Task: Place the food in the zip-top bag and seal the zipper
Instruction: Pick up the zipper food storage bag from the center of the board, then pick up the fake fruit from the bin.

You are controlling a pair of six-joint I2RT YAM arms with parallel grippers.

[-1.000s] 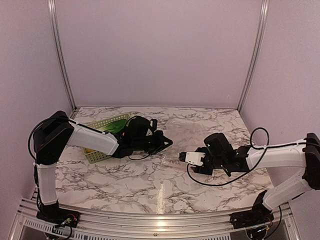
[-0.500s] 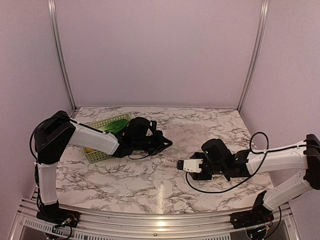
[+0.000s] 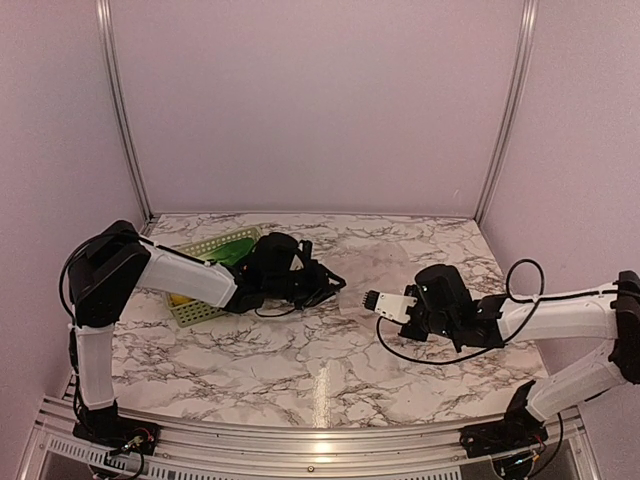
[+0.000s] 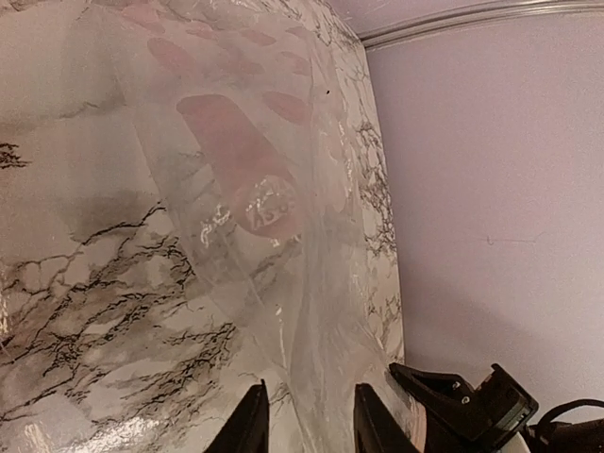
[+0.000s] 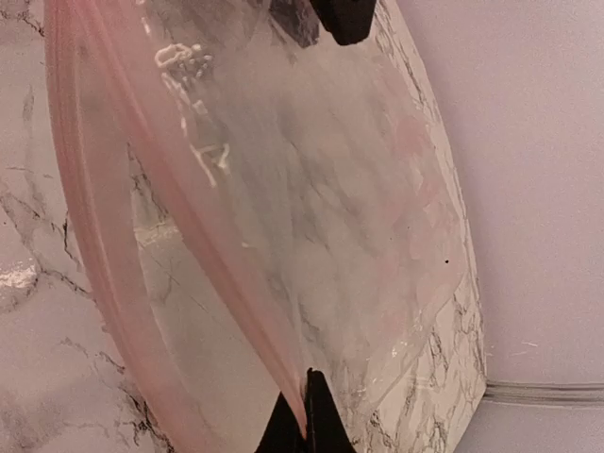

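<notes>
Right pincer (image 3: pixel 409 287) moved up-frame since half a second ago and closed: in its wrist view we see it clamped on the pink zipper (image 5: pixel 94 208) at the bottom edge, zip-top bag (image 5: pixel 321 189) stretching away over the marble counter (image 3: pixel 300 370). Left pincer (image 4: pixel 307 420), centre-left in the top view, stands slightly parted with bag film running between the jaws; whether it grips, we can't tell. Farther back, upper left of it, food (image 3: pixel 228 252) sits in the green basket (image 3: pixel 192 312).
</notes>
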